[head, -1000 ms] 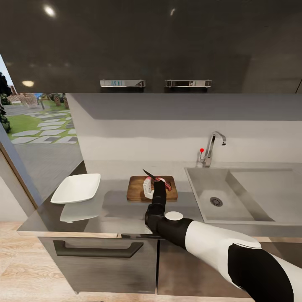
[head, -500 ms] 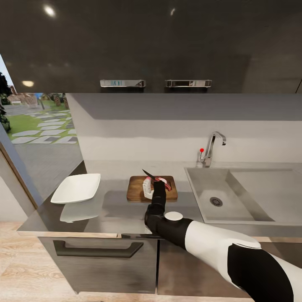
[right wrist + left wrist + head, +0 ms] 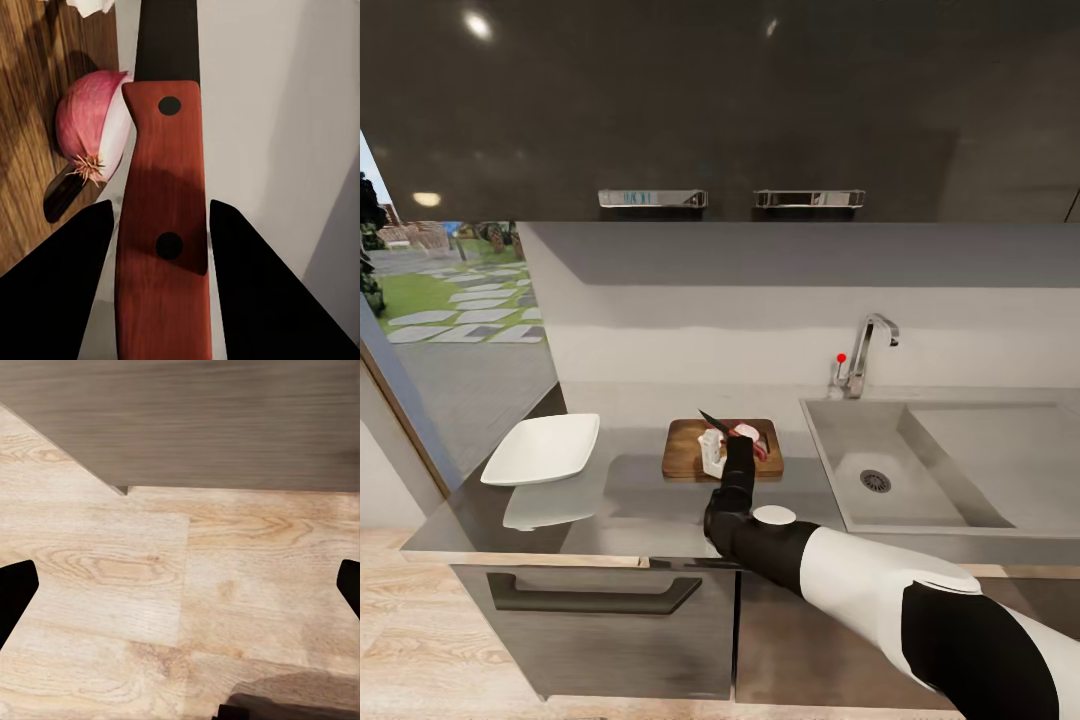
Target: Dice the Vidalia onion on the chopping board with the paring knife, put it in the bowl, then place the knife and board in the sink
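- Right gripper (image 3: 159, 259) is clamped on the paring knife (image 3: 161, 217): red handle sits between the two dark fingers (image 3: 56, 289), dark blade runs on to the top of the frame.
- Head view: right gripper (image 3: 728, 444) sits over the chopping board (image 3: 688, 452), centre of frame, knife blade (image 3: 712, 417) pointing up-left and tilted.
- Vidalia onion (image 3: 91, 127) is pink-skinned with a pale cut face and root tuft; it lies on the board just beside the knife handle, left of it in the wrist frame. Head view shows it as a small pink piece (image 3: 747, 433) at the gripper. Whether the blade touches it, can't tell.
- A white bit (image 3: 90, 6) lies at the top left edge of the wrist frame; can't identify it.
- Board lies flat on the grey worktop (image 3: 610, 500).
- Bowl (image 3: 544, 448), white, stands on the worktop, left of the board and well apart from it.
- Sink (image 3: 940, 470) is right of the board, with the drain (image 3: 875, 481) in the basin and the tap (image 3: 863, 352) behind it.
- Left gripper (image 3: 180, 592): fingertips (image 3: 15, 592) at the two side edges of the frame, spread wide, wooden floor (image 3: 187, 607) below.
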You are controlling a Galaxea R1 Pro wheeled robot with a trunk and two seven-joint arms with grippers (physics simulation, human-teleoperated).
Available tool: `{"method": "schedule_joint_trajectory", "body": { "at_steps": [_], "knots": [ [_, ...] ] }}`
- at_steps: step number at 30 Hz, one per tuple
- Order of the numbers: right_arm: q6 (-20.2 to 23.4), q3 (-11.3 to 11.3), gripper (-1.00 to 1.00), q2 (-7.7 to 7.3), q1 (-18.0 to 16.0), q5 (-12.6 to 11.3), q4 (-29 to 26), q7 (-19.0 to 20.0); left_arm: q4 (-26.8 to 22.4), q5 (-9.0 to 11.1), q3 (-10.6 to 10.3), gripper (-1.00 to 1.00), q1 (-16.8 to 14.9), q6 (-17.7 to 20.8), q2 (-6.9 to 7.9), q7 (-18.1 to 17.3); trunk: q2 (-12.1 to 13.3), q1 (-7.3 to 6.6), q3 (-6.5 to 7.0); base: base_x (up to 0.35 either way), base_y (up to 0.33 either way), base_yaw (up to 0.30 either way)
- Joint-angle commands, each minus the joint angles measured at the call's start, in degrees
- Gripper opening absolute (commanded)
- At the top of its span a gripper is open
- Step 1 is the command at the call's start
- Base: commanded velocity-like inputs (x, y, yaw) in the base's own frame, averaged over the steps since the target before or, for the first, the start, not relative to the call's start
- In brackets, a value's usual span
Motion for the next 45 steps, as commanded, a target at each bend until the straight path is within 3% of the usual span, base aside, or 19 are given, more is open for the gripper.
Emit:
{"method": "schedule_joint_trajectory", "body": {
  "at_steps": [1, 12, 17, 19, 21, 24, 30, 33, 36, 40, 45],
  "knots": [
    [0.34, 0.34, -1.00, 0.00, -0.10, -0.17, -0.02, -0.10, 0.25, 0.56, -0.50, 1.00, -0.10, -0.42, -0.04, 0.02, -0.05, 0.01, -0.07, 0.000, 0.000, 0.000],
    [-1.22, 0.23, -1.00, -0.03, -0.10, 0.28, -0.41, -0.66, 0.25, 0.56, -0.48, 1.00, -0.10, -0.43, -0.04, 0.01, -0.05, 0.01, -0.07, 0.000, 0.000, 0.000],
    [-2.42, -1.35, -1.00, -0.27, -0.10, 0.47, -1.05, -1.77, 0.25, 0.54, -0.48, 1.00, -0.10, -0.43, -0.04, 0.02, -0.05, 0.01, -0.07, 0.000, 0.000, 0.000],
    [-2.55, -4.33, -1.00, -0.43, -0.10, 0.51, -1.21, -2.89, 0.25, 0.53, -0.49, 1.00, -0.10, -0.43, -0.04, 0.01, -0.05, 0.01, -0.07, 0.000, 0.000, 0.000],
    [-2.81, -9.99, -1.00, -0.50, -0.10, 0.53, -1.66, -4.82, 0.25, 0.59, -0.49, 1.00, -0.10, -0.43, -0.04, 0.02, -0.05, 0.01, -0.07, 0.000, 0.000, 0.000],
    [-3.11, -14.74, -1.00, -0.99, -0.10, 0.53, -3.34, -6.23, 0.25, 0.60, -0.53, 1.00, -0.10, -0.43, -0.04, 0.02, -0.05, 0.01, -0.07, 0.000, 0.000, 0.000],
    [-3.46, -20.45, -1.00, -4.98, -0.10, 0.49, -8.11, -6.72, 0.25, 0.56, -0.50, 1.00, -0.10, -0.43, -0.04, 0.01, -0.05, 0.01, -0.07, 0.000, 0.000, 0.000],
    [-6.42, -24.10, -1.00, -6.26, -0.10, 0.46, -8.75, -6.37, 0.25, 0.57, -0.52, 1.00, -0.10, -0.43, -0.04, 0.02, -0.05, 0.01, -0.07, 0.000, 0.000, 0.000],
    [-9.56, -28.58, -1.00, -7.23, -0.10, 0.39, -8.86, -4.94, 0.25, 0.54, -0.52, 1.00, -0.10, -0.42, -0.04, 0.01, -0.05, 0.01, -0.07, 0.000, 0.000, 0.000],
    [-12.65, -34.66, -1.00, -9.23, -0.10, 0.33, -8.87, 1.80, 0.25, 0.55, -0.52, 1.00, -0.10, -0.43, -0.04, 0.01, -0.05, 0.01, -0.07, 0.000, 0.000, 0.000],
    [-16.49, -36.77, -1.00, -10.58, -0.10, 0.23, -8.45, 7.84, 0.25, 0.58, -0.50, 1.00, -0.10, -0.43, -0.04, 0.03, -0.05, 0.01, -0.07, 0.000, 0.000, 0.000]
  ]
}}
